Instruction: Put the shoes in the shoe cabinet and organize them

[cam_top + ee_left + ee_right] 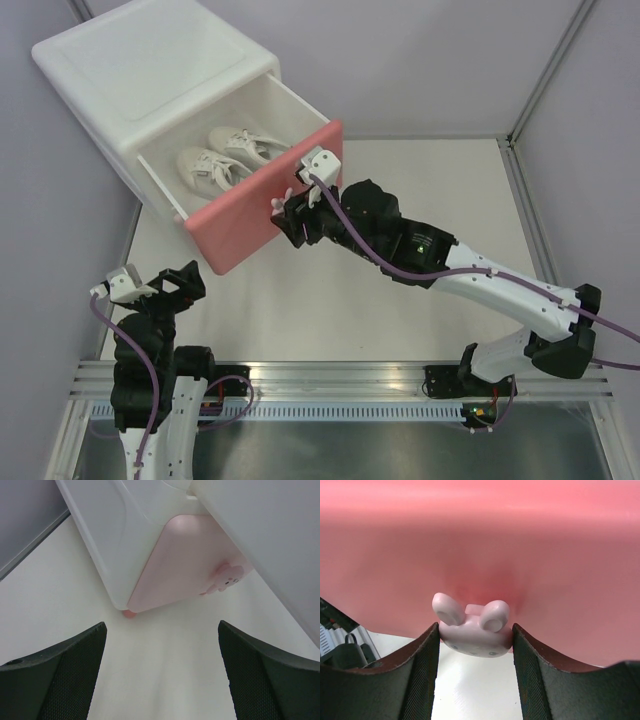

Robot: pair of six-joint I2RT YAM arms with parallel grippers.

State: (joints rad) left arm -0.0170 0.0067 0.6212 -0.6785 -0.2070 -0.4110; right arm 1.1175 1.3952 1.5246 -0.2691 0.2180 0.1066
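Observation:
The shoe cabinet (140, 70) stands at the back left, white. Its darker pink upper drawer (265, 195) is pulled out. Two white lace-up shoes (215, 168) (250, 147) lie side by side inside it; no other shoes show. My right gripper (290, 210) is shut on the upper drawer's bunny knob (472, 627), its fingers (422, 665) pressing both sides in front of the pink front (480, 540). My left gripper (165, 285) is open and empty (161, 630), low over the table, facing the shut pale pink lower drawer (175, 565) and its bunny knob (227, 577).
A pink cabinet foot (130, 613) rests on the white table (400, 320). Grey walls close in at the left and back. A metal frame (525, 190) runs along the table's right edge, and an aluminium rail (330, 375) along the near edge by the arm bases.

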